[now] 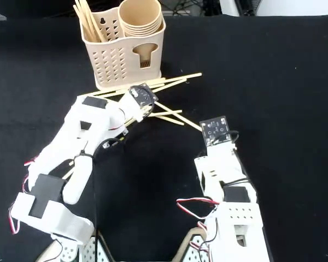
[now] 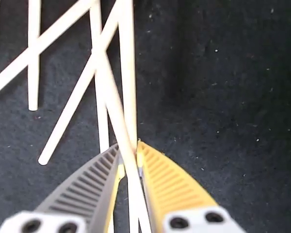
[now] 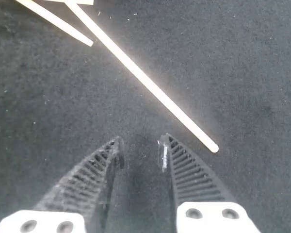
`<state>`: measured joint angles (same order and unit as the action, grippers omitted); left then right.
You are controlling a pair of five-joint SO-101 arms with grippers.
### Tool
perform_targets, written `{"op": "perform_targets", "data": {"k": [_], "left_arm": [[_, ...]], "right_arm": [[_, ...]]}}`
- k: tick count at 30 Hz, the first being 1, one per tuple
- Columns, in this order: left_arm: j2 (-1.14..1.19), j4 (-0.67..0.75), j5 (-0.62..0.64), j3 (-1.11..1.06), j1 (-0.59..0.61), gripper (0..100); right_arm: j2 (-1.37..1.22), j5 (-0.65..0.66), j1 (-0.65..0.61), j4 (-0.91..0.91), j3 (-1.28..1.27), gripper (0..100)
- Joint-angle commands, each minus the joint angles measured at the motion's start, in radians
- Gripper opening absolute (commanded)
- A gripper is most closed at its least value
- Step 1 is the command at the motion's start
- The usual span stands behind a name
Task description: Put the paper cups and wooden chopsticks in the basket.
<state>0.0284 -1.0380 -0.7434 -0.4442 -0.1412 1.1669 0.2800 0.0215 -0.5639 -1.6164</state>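
Pale matt wood chopsticks; perforated smooth beige plastic basket; paper cups; black matt cloth tabletop.

No text, label, number or sign can be read on anything in these views.

In the high view the left arm covers part of the scattered chopsticks
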Motion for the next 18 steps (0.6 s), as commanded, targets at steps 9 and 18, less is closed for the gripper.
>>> {"op": "perform_targets", "data": {"k": [9, 18], "left_arm": [[-0.04, -0.035, 0.011, 0.01, 0.028, 28], [-0.029, -0.083, -0.121, -0.035, 0.173, 23]], "right_arm": [[0.012, 0.002, -0.008, 0.02, 0.002, 14.1], [0.012, 0.002, -0.008, 0.02, 0.002, 14.1]]}}
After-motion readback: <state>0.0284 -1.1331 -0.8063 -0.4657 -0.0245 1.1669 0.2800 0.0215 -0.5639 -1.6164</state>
